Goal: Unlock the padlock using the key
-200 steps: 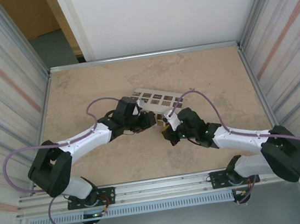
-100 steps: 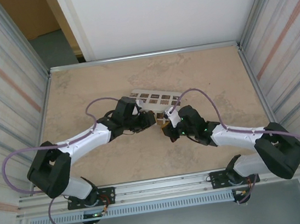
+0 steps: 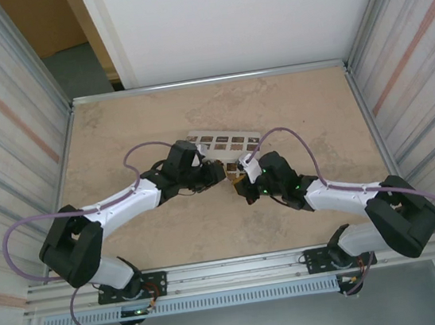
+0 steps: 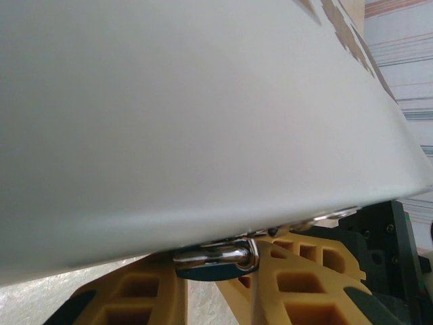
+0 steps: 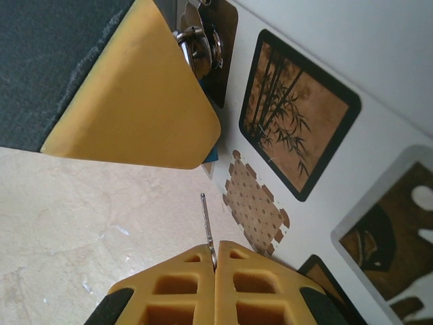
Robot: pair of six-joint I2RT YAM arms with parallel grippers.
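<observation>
Looking down on a beige stone-patterned table (image 3: 117, 128), with two white robot arms reaching in from the near edge and meeting tip to tip at its middle.

Just beyond the meeting point, a white card (image 3: 223, 140) printed with small square pictures, set at a slight angle. From the left, the left gripper (image 3: 217, 174), its yellow fingers closed on either side of the padlock (image 4: 216, 257), which is seen as a curved chrome shackle held at the card's near edge, mid-table. From the right, the right gripper (image 3: 240, 182), its yellow fingers pressed together and pinching the key (image 5: 206, 220), a thin metal blade standing straight out from the fingertips. Blade aimed toward the left gripper's finger and the chrome beside it, not touching either, with a gap between.
</observation>
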